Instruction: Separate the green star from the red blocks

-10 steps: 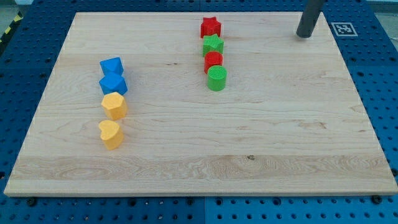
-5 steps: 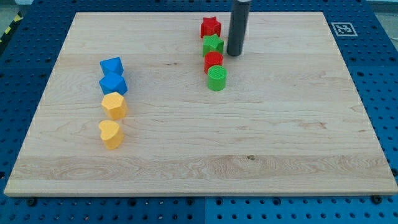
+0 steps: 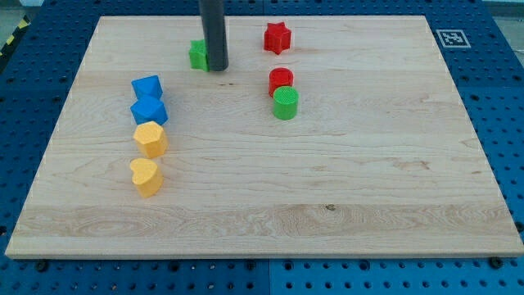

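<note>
The green star [image 3: 197, 55] lies near the top of the board, left of centre, partly hidden behind my rod. My tip [image 3: 217, 68] touches its right side. The red star [image 3: 277, 37] sits near the top edge, well to the right of the green star. A red round block [image 3: 281, 80] lies below the red star, with a green round block [image 3: 286, 104] touching it from below.
Two blue blocks [image 3: 148, 99] and two yellow blocks [image 3: 149, 156] form a column at the view's left on the wooden board [image 3: 368, 180]. A printed marker [image 3: 451, 38] lies off the board's top right corner.
My tip swept from the top right leftward through the column, pushing the green star out from between the red blocks and far to the left. The other blocks stayed put.
</note>
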